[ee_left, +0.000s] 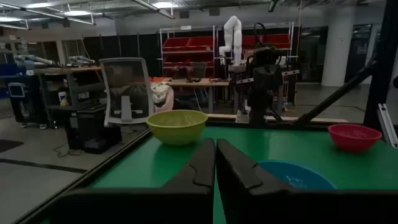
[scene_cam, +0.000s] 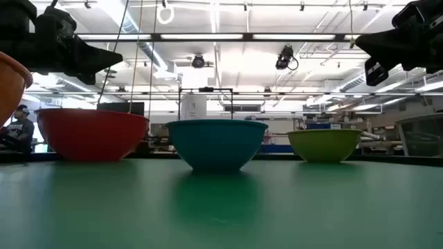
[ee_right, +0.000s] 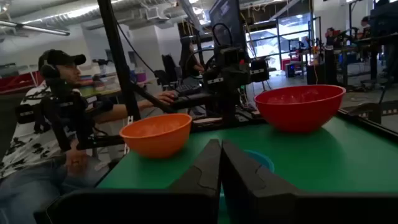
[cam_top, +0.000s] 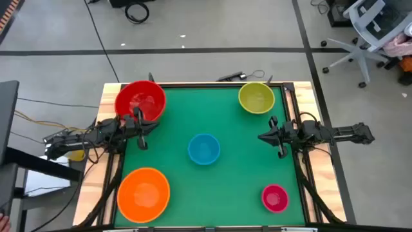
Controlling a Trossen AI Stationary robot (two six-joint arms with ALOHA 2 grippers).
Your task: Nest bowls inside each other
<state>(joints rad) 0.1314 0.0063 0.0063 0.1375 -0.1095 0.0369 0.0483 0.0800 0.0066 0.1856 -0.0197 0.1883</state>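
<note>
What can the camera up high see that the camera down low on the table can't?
Only the high view shows the small pink bowl, all of the orange bowl, and how the five bowls are spread over the green table. It also shows both arms whole, with the left end effector beside the red bowl and the right end effector at the other side.

Only the low view shows the bowls from the side, plus the ceiling lights and room behind.

Both show the red, blue and yellow bowl.
</note>
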